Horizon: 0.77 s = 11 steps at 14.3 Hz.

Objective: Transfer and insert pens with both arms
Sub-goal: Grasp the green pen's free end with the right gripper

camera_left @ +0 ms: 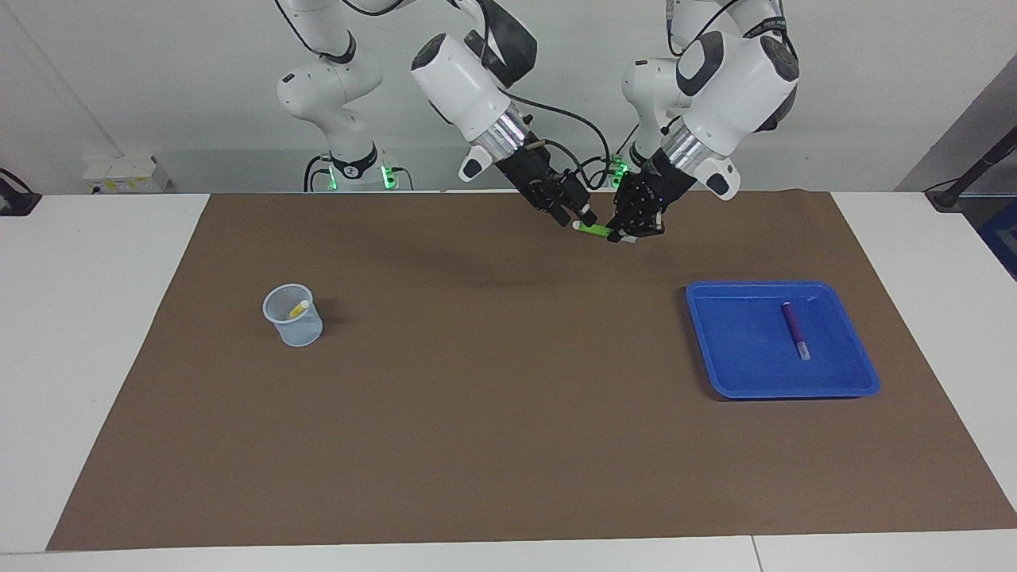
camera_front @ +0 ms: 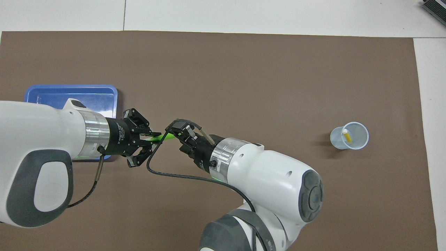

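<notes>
Left end effector (camera_left: pixel 624 232) clamps the light, stiff green pen (camera_left: pixel 594 229); right end effector (camera_left: pixel 574 214), part-open, straddles its free capped end.

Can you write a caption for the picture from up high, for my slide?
Left gripper holds out the green pen to the right gripper; yellow pen stands in the cup.

White table (camera_left: pixel 103 334) under a wide brown mat (camera_left: pixel 508 413), pale grey wall (camera_left: pixel 159 71) along the robots' end, small white box (camera_left: pixel 127 173) at the wall's foot, even, soft light, faint shadows on the mat
</notes>
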Motion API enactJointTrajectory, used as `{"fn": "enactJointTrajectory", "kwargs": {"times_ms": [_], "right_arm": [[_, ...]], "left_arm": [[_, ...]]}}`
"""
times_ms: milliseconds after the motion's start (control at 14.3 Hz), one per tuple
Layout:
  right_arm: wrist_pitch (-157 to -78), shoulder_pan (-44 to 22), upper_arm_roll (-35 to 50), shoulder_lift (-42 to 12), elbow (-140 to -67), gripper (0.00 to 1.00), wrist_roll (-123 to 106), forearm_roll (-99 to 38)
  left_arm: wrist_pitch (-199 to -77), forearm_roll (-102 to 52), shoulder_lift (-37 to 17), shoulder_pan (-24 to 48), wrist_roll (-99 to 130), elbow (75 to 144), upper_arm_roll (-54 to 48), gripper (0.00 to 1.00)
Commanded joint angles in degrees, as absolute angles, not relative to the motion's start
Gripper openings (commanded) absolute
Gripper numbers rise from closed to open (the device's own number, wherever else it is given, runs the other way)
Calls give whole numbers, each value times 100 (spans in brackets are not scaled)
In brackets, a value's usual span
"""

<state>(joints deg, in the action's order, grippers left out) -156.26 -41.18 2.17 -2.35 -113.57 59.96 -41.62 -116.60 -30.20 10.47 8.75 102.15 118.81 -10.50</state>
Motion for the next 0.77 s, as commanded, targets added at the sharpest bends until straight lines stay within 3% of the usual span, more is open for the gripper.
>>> {"fn": "enactJointTrajectory", "kwargs": {"times_ms": [0, 209, 558, 698], "right_arm": [[-15732, -4175, 255, -343, -11224, 64, 6117, -4298], [-15732, -4157, 246, -343, -11224, 54, 6038, -4298], [-15759, -4087, 246, -387, -11224, 53, 6003, -4289], [-15759, -4087, 246, -387, -11224, 47, 6003, -4289]], "left_arm": [[-11698, -3120, 1266, 896, 10292, 12076, -1002, 0], [-11690, -3120, 1274, 896, 10301, 12076, -1002, 0], [-11646, -3120, 1283, 896, 10301, 12076, -993, 0], [-11646, -3120, 1309, 896, 10301, 12076, -993, 0]]}}
